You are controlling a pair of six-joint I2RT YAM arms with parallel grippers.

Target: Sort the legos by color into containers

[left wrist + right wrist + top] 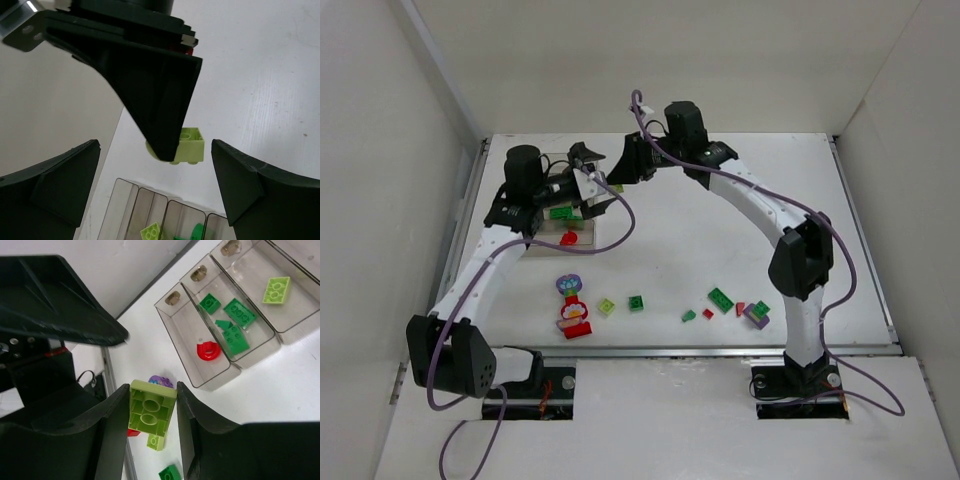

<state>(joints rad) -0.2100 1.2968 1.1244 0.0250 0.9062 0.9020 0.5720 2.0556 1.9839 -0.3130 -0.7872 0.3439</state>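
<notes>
My right gripper [152,390] is shut on a lime brick [151,408] and holds it in the air just off the right side of the clear tray [220,380]. In the left wrist view the same brick [190,146] hangs behind a right finger [160,100], above the tray [127,200]. My left gripper [155,150] is open and empty, its jaws wide either side of the brick. In the tray, one compartment holds a red ring [208,350], the one beside it several green bricks [232,320], another a lime brick [277,290]. In the top view both grippers [597,182] [613,172] meet beside the tray [590,235].
Loose pieces lie near the table's front edge: the flower-topped piece [570,305], a lime brick [607,307], green bricks [636,302] [721,299], a small red one [708,313] and a purple one [756,316]. White walls enclose the table.
</notes>
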